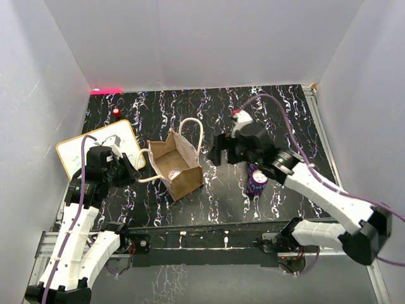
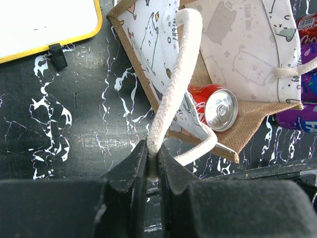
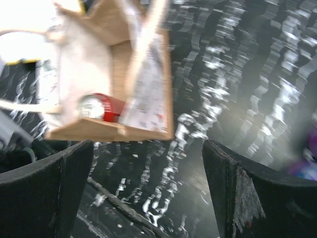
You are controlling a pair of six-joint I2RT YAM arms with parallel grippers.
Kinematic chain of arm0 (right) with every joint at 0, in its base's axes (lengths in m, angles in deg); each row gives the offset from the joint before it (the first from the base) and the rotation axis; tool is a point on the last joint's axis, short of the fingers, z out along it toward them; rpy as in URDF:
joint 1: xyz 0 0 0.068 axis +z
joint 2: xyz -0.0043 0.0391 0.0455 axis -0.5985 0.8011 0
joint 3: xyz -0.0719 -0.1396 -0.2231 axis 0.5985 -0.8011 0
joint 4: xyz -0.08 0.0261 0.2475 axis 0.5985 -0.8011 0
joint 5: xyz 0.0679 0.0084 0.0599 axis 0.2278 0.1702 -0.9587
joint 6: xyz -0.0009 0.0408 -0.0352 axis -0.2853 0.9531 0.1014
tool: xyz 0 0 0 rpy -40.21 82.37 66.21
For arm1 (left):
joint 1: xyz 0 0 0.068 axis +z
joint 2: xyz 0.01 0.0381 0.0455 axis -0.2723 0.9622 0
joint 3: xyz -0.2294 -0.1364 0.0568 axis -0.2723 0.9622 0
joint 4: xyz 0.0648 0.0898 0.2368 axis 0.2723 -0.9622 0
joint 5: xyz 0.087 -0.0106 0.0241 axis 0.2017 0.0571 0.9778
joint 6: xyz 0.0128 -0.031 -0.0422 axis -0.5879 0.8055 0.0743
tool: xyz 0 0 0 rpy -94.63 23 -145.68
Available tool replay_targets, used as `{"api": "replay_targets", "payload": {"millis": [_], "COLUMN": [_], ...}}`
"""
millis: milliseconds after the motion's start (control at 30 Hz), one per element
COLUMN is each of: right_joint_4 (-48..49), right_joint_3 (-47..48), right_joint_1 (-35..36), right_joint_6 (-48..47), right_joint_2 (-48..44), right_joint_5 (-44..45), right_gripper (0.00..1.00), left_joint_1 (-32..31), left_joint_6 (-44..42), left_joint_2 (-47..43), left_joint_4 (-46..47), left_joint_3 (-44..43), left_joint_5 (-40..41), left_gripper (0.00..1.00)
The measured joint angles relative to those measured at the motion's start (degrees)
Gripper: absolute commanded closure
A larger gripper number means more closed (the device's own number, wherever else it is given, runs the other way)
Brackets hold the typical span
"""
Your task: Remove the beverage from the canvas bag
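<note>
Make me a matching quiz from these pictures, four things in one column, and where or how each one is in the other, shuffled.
1. canvas bag
2. purple can
3. cream handle
4. right gripper

A. open, holding nothing
B. holds a red can
C. pinched in the left gripper
D. on the table, outside the bag

Pairs: 1-B, 2-D, 3-C, 4-A

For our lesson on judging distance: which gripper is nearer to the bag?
Left. The left gripper is shut on the bag's cream handle, on the bag's left side. The right gripper hangs open to the bag's right, not touching it.
</note>
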Motion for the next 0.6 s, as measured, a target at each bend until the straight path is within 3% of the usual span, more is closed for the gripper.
{"api": "replay_targets", "payload": {"millis": [100, 300, 600], "right_joint_4": [4.20, 4.39, -9.14], "right_joint_3": [5.77, 20.76, 43.30], "right_joint_1": [4.46, 17.20, 19.12], "right_joint_6": [-2.56, -7.06, -9.55], "right_joint_2": [8.04, 24.57, 47.65], "right_joint_5": [-5.40, -4.96, 3.91], "right_gripper": [0.12, 0.25, 0.24], "left_joint_1": [0.00, 0.00, 0.00], "left_joint_6": [0.00, 0.02, 0.04], "left_joint_2": [0.00, -0.02, 0.00], "left_joint_4": [0.00, 0.02, 0.02], "left_joint_3": [0.00, 0.00, 0.00], "left_joint_5": [0.00, 0.02, 0.20], "left_gripper": [1.00, 1.00, 1.00]}}
